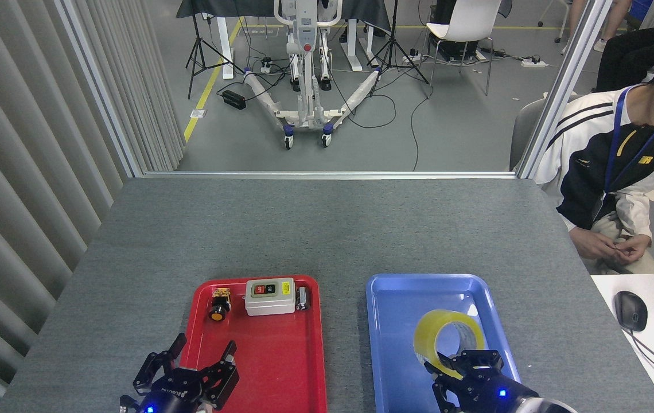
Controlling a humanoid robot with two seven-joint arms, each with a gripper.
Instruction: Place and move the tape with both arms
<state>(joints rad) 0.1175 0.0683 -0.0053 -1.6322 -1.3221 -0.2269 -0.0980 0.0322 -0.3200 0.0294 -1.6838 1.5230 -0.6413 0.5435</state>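
The tape [442, 335], a yellow translucent roll, is tilted over the blue tray [396, 304] with its hole facing me. My right gripper [456, 367] comes in from the bottom edge and is shut on the roll's near rim. At the bottom left, my left gripper [198, 355] holds nothing and stands open, fingers spread over the near left corner of the red tray [281, 367].
On the red tray's far end sit a grey switch box [270, 296], a small yellow-and-black button [218, 304] and a small metal part [302, 297]. A seated person [614, 172] is beyond the table's right edge. A mouse [630, 310] lies on a white desk.
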